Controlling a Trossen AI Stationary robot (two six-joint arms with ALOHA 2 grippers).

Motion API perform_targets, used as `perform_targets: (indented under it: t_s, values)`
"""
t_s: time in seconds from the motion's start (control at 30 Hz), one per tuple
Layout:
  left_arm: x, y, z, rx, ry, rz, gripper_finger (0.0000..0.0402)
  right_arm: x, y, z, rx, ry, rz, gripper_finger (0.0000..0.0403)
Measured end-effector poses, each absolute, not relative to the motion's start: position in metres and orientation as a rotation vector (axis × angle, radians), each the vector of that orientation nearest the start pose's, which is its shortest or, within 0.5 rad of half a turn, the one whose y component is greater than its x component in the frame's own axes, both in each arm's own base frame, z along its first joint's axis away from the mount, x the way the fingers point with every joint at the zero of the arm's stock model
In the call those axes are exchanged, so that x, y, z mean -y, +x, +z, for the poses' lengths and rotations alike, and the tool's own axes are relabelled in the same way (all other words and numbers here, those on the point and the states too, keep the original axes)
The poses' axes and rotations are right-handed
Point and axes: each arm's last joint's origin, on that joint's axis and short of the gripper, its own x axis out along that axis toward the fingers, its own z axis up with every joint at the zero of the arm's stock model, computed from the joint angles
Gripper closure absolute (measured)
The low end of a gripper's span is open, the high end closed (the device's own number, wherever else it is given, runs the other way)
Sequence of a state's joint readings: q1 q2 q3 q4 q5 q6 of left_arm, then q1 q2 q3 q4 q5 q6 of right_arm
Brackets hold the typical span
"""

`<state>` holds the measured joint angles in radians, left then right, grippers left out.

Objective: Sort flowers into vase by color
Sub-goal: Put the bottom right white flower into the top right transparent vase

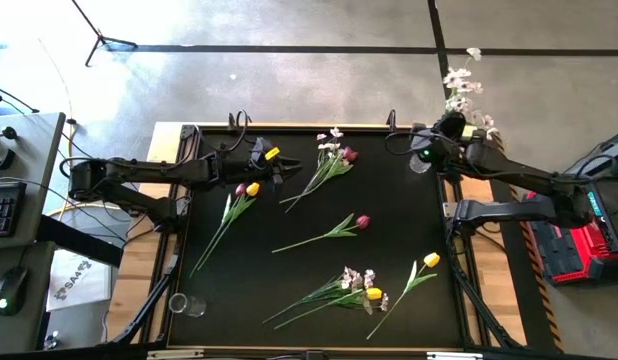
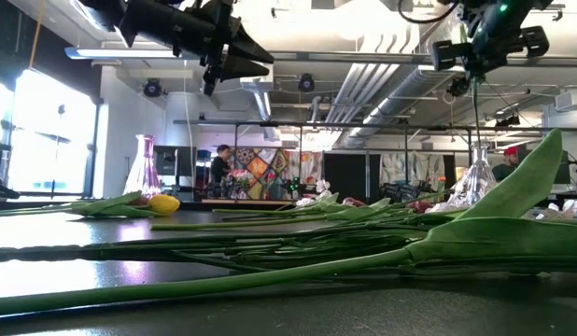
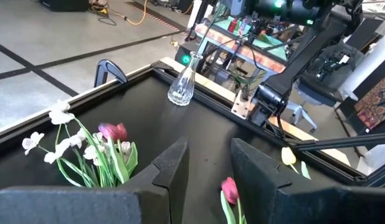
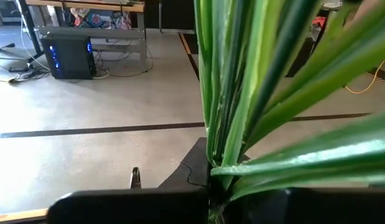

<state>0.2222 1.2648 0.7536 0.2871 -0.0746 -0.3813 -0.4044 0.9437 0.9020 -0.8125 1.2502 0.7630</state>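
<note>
Nearest you, along the front of the black table [image 1: 389, 200], a clear vase [image 1: 179, 304] stands at the left corner. To its right a mixed bunch rests flat: a white spray with a yellow tulip [image 1: 373, 294] at its head, and just beside it a second yellow tulip [image 1: 430, 260] on its own stem. Further in, near the middle, a dark red tulip [image 1: 362, 222] lies by itself, well apart from the others.

Beyond that, on the left, a red and a yellow tulip [image 1: 251, 188] lie together with their stems running toward the front left edge. Your left gripper [image 1: 285, 168] hangs above the table just past those two heads. Its fingers [image 3: 171, 171] stand apart with nothing between them. Just beyond it lies another bunch, white blossoms [image 1: 330, 146] with a dark red tulip [image 1: 350, 155] beside them.

At the far right corner stands a clear glass vase [image 1: 421, 160]. Your right gripper [image 1: 451, 124] is up over that corner, closed tight on the green stems of a white spray [image 1: 459, 82]. Its blossoms reach out past the table's far edge. In the right wrist view the stems [image 4: 242, 93] and leaves fill the frame, rising from between the clamped fingers.
</note>
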Motion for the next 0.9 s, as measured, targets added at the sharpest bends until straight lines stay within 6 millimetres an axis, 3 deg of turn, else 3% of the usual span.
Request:
perform_targets:
  t_s: [0.23,0.47,0.67,0.9]
  values:
    - [-0.064,0.270,0.266,-0.172,-0.384,0.349,0.0296,0.096,0.143,0.302,-0.270,0.238,-1.724,0.0385]
    - [-0.066,0.269,0.264,-0.181,-0.384,0.370,0.0295,0.095,0.140,0.298,-0.339,0.288,-1.689,0.0334]
    - [-0.066,0.269,0.263,-0.196,-0.384,0.374,0.0295,0.090,0.132,0.289,-0.373,0.424,-1.701,0.0297]
    - [-0.066,0.269,0.263,-0.197,-0.384,0.374,0.0295,0.084,0.126,0.284,-0.421,0.650,-1.660,0.0288]
